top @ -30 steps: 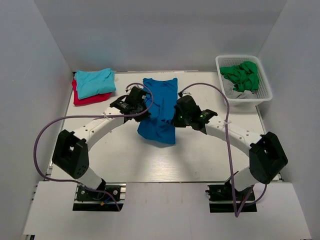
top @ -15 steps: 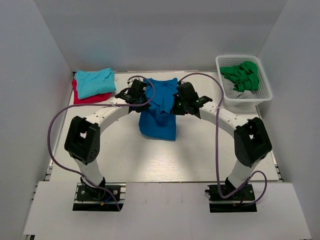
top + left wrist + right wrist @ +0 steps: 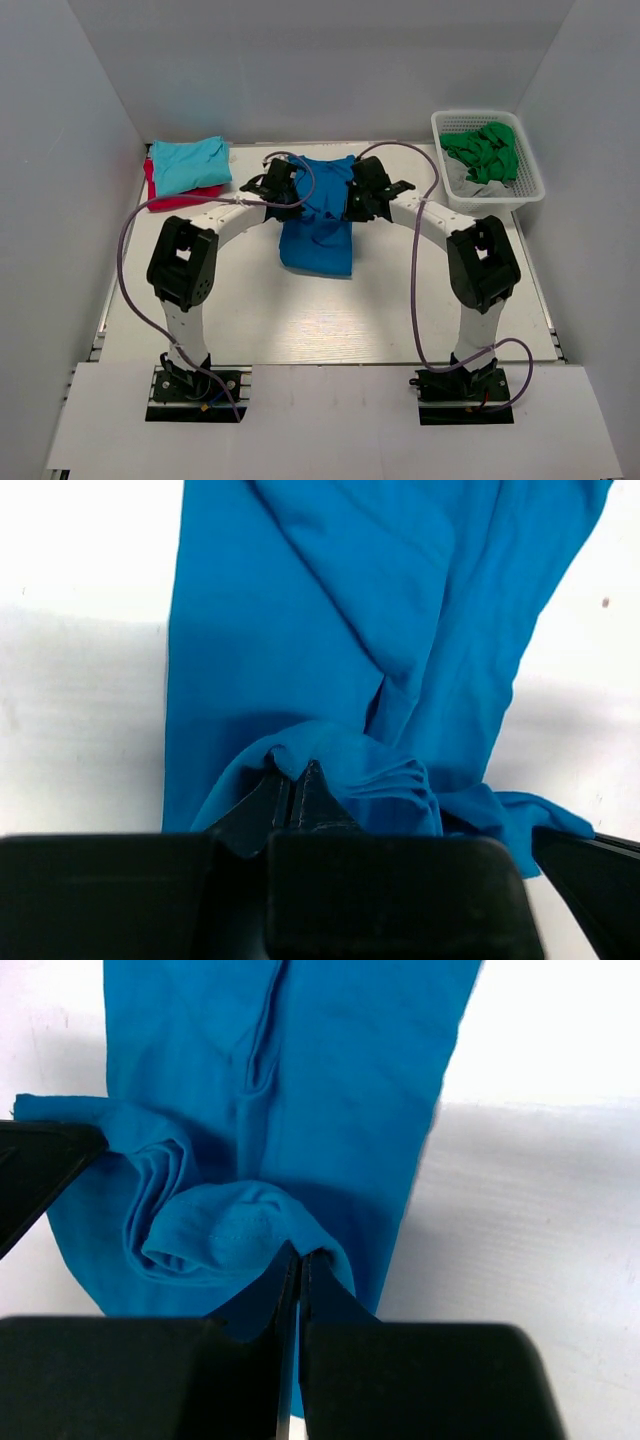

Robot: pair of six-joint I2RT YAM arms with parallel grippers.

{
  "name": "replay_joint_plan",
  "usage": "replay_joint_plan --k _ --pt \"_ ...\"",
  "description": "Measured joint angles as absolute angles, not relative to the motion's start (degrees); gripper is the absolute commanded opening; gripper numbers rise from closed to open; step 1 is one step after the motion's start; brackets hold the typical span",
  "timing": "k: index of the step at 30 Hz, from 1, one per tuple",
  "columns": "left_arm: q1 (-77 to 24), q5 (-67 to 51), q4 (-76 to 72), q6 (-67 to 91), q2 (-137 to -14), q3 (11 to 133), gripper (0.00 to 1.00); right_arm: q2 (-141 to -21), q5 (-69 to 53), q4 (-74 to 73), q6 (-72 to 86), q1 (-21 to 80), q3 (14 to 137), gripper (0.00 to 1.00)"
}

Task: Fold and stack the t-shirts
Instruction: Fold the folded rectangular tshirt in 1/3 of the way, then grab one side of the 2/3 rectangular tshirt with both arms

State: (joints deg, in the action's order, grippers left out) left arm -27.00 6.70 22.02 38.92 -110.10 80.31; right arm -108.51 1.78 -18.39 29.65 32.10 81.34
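Note:
The royal-blue t-shirt [image 3: 322, 215] lies lengthwise at the middle back of the table, its near part lifted and doubled over itself. My left gripper [image 3: 291, 197] is shut on a bunched edge of the royal-blue t-shirt [image 3: 330, 630] on its left side. My right gripper [image 3: 349, 203] is shut on a fold of the royal-blue t-shirt [image 3: 330, 1080] on its right side. The turquoise t-shirt [image 3: 190, 163] lies folded on the red t-shirt [image 3: 170, 198] at the back left.
A white basket [image 3: 530, 185] with green cloth [image 3: 484, 150] and grey cloth stands at the back right. Purple cables [image 3: 125, 260] loop off both arms. Grey walls close in the back and sides.
Both grippers have moved toward the back of the table, carrying the near edge of the blue t-shirt over the rest of it. The arms are now stretched farther out.

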Motion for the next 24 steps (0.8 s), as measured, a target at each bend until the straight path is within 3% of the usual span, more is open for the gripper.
replay_joint_plan --k 2,3,5,6,7,9,15,18,24 --pt "-26.70 6.55 21.69 38.65 -111.55 81.76 0.05 -109.84 1.80 -18.41 29.67 31.62 82.70 0.04" --pt "-26.65 6.52 21.56 38.54 -112.27 82.46 0.36 -110.45 1.89 -18.44 29.69 31.44 83.31 0.08" --pt "-26.26 6.70 21.63 37.91 -113.58 83.53 0.65 -111.77 2.00 -18.52 29.69 30.98 84.44 0.17" --pt "-26.04 7.14 22.06 38.50 -114.15 84.16 0.89 -112.60 2.20 -19.18 29.65 30.74 85.38 0.34" --pt "-25.85 7.18 22.28 37.93 -114.56 84.53 0.99 -113.49 2.48 -19.90 29.93 30.41 86.50 0.47" --pt "-25.19 7.84 22.96 38.44 -115.59 86.24 0.99 -116.05 3.33 -22.39 29.61 29.87 90.85 0.90" --pt "-23.05 8.45 24.69 36.58 -116.01 93.41 0.99 -117.01 5.41 -25.36 26.06 28.56 99.33 0.90" --pt "-22.61 7.90 23.64 35.29 -111.57 89.54 0.99 -110.91 3.42 -22.46 25.61 28.51 91.13 0.90" --pt "-23.81 4.38 23.11 34.96 -95.39 69.32 0.99 -96.86 -6.72 -16.73 26.46 29.28 69.06 0.90"
